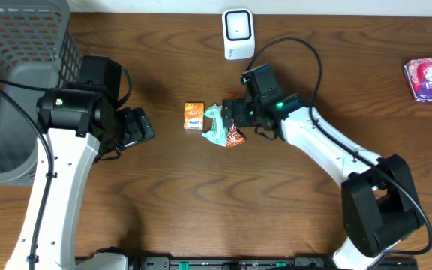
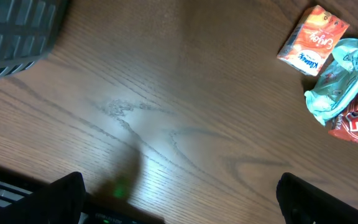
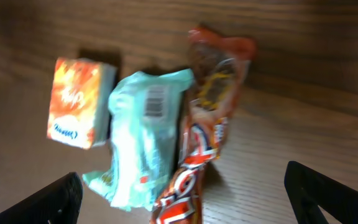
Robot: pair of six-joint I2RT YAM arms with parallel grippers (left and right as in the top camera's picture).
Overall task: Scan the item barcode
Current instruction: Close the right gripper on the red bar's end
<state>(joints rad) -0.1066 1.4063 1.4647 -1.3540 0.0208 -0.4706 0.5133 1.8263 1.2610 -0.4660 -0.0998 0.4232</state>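
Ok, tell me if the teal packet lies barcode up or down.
Up: the right wrist view shows the teal packet with its printed barcode on the face turned toward the camera.

I've got my left arm point(image 1: 64, 176) reaching up from the near edge, elbow bent; the left gripper point(image 1: 139, 127) points right, jaws spread wide, holding nothing. My right arm point(image 1: 328, 142) stretches in from the near right; the right gripper point(image 1: 231, 116) aims left, jaws equally wide, gripping nothing.
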